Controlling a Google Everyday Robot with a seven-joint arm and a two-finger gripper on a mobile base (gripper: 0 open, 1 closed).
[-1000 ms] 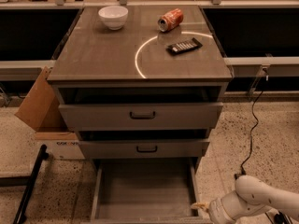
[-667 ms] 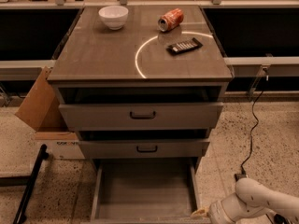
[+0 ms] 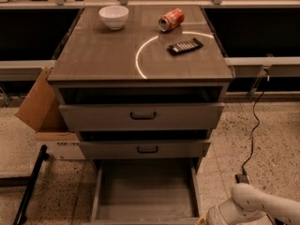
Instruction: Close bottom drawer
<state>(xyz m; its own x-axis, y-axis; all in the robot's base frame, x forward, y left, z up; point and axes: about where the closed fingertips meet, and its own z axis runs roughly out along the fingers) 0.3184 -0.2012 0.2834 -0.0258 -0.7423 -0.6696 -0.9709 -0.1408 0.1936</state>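
The bottom drawer (image 3: 145, 186) of the grey cabinet is pulled far out, showing its plain grey inside; its front panel runs off the lower edge of the view. The two drawers above it, the top one (image 3: 140, 116) and the middle one (image 3: 145, 149), stand slightly open. My white arm (image 3: 258, 205) comes in from the lower right. The gripper (image 3: 202, 219) is at the drawer's front right corner, mostly cut off by the bottom edge.
On the cabinet top (image 3: 103, 55) are a white bowl (image 3: 114, 16), a tipped orange can (image 3: 171, 19) and a dark flat device (image 3: 185, 46). A cardboard box (image 3: 42, 111) stands left of the cabinet. A black cable (image 3: 253, 130) runs down the floor on the right. A dark bar (image 3: 30, 184) lies at lower left.
My arm and gripper have sunk slightly lower and further toward the bottom edge of the view. The drawer looks unchanged.
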